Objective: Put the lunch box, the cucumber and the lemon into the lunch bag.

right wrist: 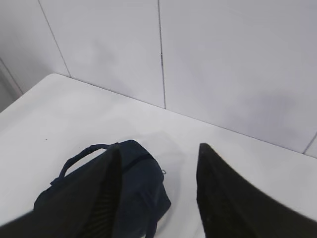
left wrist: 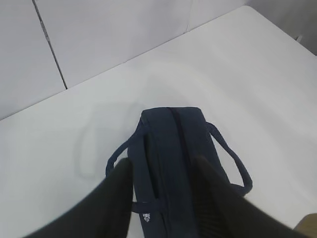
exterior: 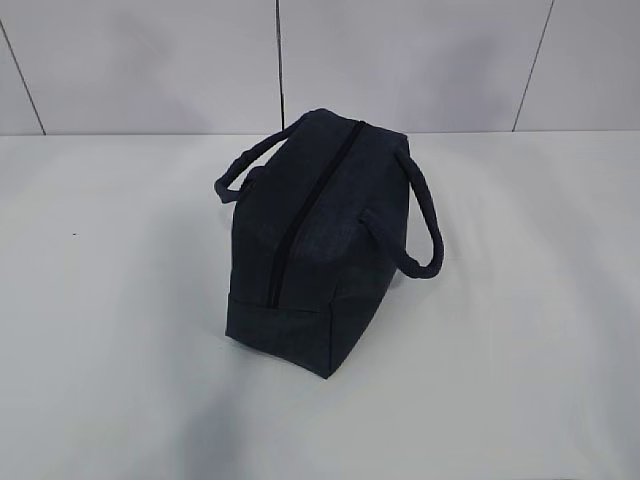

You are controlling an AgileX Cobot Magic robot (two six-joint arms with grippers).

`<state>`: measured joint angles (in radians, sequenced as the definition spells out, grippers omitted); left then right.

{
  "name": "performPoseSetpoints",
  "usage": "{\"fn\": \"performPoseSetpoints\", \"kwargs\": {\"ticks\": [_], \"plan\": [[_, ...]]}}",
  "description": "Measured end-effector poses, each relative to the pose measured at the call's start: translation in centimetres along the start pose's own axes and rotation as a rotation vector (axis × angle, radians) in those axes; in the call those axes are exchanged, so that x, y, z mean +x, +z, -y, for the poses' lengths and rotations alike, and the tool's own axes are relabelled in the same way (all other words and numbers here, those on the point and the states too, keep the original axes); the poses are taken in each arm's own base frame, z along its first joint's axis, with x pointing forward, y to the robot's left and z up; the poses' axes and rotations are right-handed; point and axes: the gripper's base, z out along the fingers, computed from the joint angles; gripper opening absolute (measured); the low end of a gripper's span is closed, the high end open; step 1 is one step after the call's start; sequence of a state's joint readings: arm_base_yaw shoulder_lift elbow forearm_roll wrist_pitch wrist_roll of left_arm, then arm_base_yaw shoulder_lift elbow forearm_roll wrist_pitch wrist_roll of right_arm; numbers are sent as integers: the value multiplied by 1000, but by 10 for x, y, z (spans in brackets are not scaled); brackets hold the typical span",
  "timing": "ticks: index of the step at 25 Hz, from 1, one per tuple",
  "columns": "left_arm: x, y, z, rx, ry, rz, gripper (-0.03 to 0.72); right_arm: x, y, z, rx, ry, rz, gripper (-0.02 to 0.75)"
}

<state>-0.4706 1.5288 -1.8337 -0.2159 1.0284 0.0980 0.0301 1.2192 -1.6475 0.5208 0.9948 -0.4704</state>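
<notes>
Lunch bag (exterior: 320, 240) soft, floppy, zipped; grab by 2 loop handles (exterior: 420, 225). Both grippers' jaws spread, empty.

White table (exterior: 120, 380) being lit evenly from above, pale panelled wall (exterior: 150, 60) being seen behind at twelve o'clock, dark vertical seams (exterior: 280, 60) being shown between panels.

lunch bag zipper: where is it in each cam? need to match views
Exterior: the zipper runs along the lunch bag top, frame centre.
Left wrist: low centre, between the left gripper fingers.
Right wrist: zipper itself not clear; bag sits lower left.
Shared landmark: the loop handles.
</notes>
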Motion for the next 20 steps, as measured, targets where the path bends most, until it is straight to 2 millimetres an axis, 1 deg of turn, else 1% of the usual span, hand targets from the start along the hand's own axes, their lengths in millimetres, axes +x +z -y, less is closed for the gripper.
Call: {"fn": "performPoseSetpoints", "kwargs": {"ticks": [4,8,12,14,15,17,18,20], "plan": [[-1,-38,8,6,14,54,288,2,-49,-24,-8,0,12,370],[4,-85,17,17,30,113,279,8,-81,-40,-9,24,12,370],[18,-134,27,22,51,162,276,18,-108,-52,13,70,-8,370],[34,-158,31,22,57,188,272,22,-121,-57,24,93,-4,370],[42,-166,32,22,58,195,271,23,-127,-60,31,99,6,370],[66,-185,36,22,61,211,270,25,-138,-65,39,116,27,370],[77,-191,36,22,61,209,270,28,-142,-67,42,121,34,370],[102,-209,39,22,65,234,269,38,-149,-72,44,141,39,370]]}}
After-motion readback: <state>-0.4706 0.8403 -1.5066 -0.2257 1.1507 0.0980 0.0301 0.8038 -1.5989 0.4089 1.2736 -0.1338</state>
